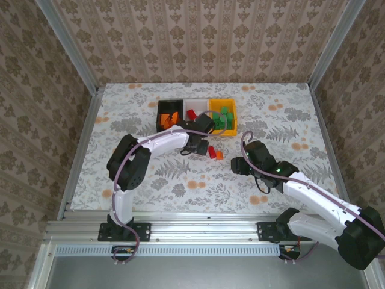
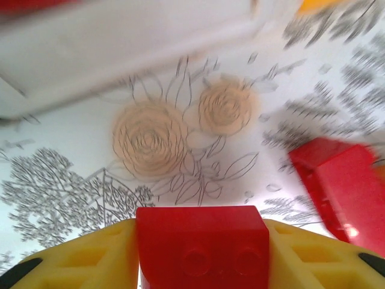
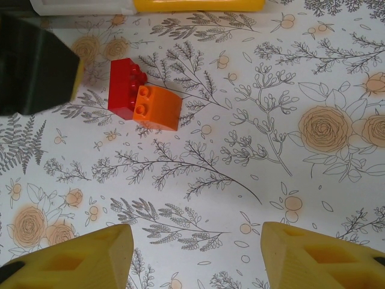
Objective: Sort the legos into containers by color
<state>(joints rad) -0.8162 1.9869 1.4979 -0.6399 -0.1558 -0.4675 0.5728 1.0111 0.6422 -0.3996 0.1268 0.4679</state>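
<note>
Left gripper [image 2: 201,259]: my two yellow fingers are closed against both sides of a small red plastic brick [image 2: 201,241]. I cannot tell whether it has left the table. Right gripper [image 3: 198,253]: fingers wide apart, nothing between them, hovering over bare table.

Procedure, as I judge it: I raise the gripped brick above the bin rims. I carry it over the white translucent plastic bin [image 1: 197,100], which holds the red pieces. I release only when it is centred between the walls. I avoid the loose red brick [image 3: 125,87] and the orange curved brick [image 3: 156,107] touching it, near my left fingers, since a low sweep could scatter them.

The black plastic bin [image 1: 159,114], holding orange pieces, stands left of the white one. The yellow plastic bin [image 1: 235,117], holding green pieces, stands to its right. All three sit in one row.

Surface: a flat white tabletop [image 1: 289,126] printed with grey ferns and orange roses, probably slippery for small bricks. Beyond it, aluminium frame posts [image 1: 66,43] and beige patterned wallpaper [image 1: 198,36] close three sides.
</note>
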